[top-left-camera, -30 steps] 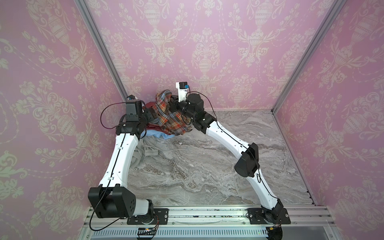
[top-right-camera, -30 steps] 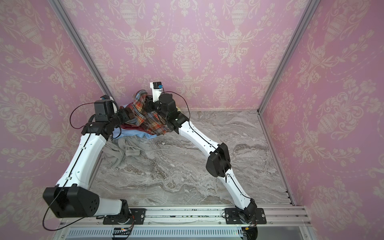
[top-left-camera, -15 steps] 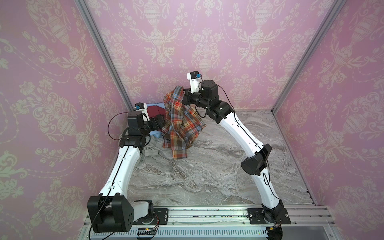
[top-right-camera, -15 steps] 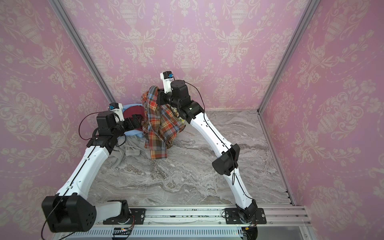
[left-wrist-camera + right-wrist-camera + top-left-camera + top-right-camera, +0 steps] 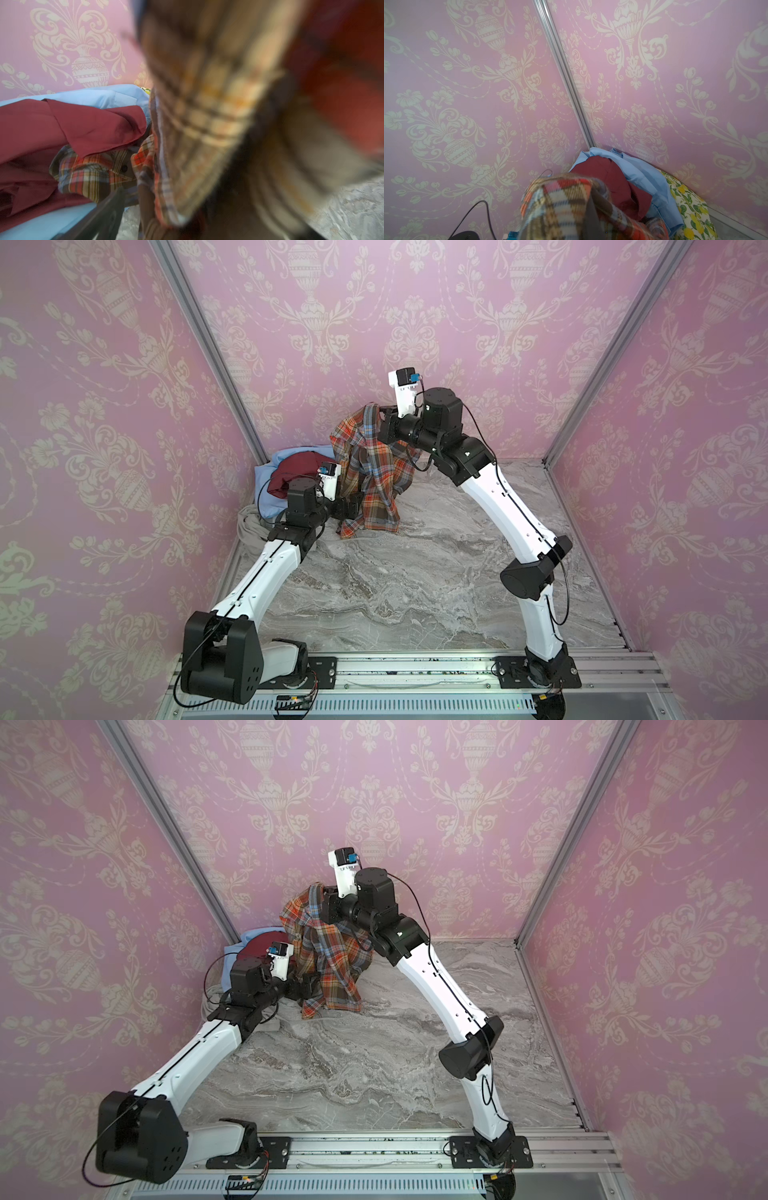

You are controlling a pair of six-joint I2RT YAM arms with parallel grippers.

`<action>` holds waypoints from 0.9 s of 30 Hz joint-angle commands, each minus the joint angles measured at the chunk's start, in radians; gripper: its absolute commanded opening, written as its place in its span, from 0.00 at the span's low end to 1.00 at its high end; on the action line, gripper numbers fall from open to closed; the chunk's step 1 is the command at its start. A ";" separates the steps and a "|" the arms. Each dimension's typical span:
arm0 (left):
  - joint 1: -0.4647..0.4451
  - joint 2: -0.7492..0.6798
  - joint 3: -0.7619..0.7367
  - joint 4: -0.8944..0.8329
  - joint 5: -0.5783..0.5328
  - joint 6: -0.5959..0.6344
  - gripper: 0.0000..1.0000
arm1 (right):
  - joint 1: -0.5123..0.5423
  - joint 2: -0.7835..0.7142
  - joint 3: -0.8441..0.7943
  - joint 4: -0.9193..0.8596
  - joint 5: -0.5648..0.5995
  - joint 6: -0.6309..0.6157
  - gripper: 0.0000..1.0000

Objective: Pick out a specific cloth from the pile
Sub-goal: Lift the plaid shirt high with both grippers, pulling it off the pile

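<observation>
Hanging from the right gripper (image 5: pixel 382 425), the cloth (image 5: pixel 370 481) drapes downward in both top views, its lower edge reaching the marble table (image 5: pixel 415 593). The right gripper's jaws are clamped on the cloth's upper fold, near the rear wall. The left gripper (image 5: pixel 352 506) sits low against the cloth's lower left portion, between the cloth and the pile (image 5: pixel 286 477). The pile occupies the rear left corner, just beside the cloth.

Left wrist view: the cloth (image 5: pixel 207 114) fills most of the frame, blurred and very close. One of the fingers (image 5: pixel 108 214) stands far to one side, so the left gripper's jaws are apart; no clamp on fabric is visible. A plaid portion with a button lies tucked under the maroon garment (image 5: pixel 62 124) of the pile.

Right wrist view: the cloth (image 5: pixel 560 207) bunches directly at the right gripper. The pile (image 5: pixel 643 182) lies beyond it in the corner, showing maroon, light-blue and lemon-print fabric.
</observation>
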 commanded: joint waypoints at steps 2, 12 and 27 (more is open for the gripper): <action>-0.033 0.079 -0.013 0.252 0.085 0.036 0.99 | -0.006 -0.098 -0.064 0.077 0.005 -0.035 0.00; -0.111 0.246 0.086 0.457 0.235 -0.168 0.00 | -0.041 -0.249 -0.307 0.126 0.054 -0.063 0.00; -0.268 0.209 0.440 0.189 0.136 -0.180 0.00 | -0.149 -0.518 -0.794 0.250 0.189 -0.076 0.00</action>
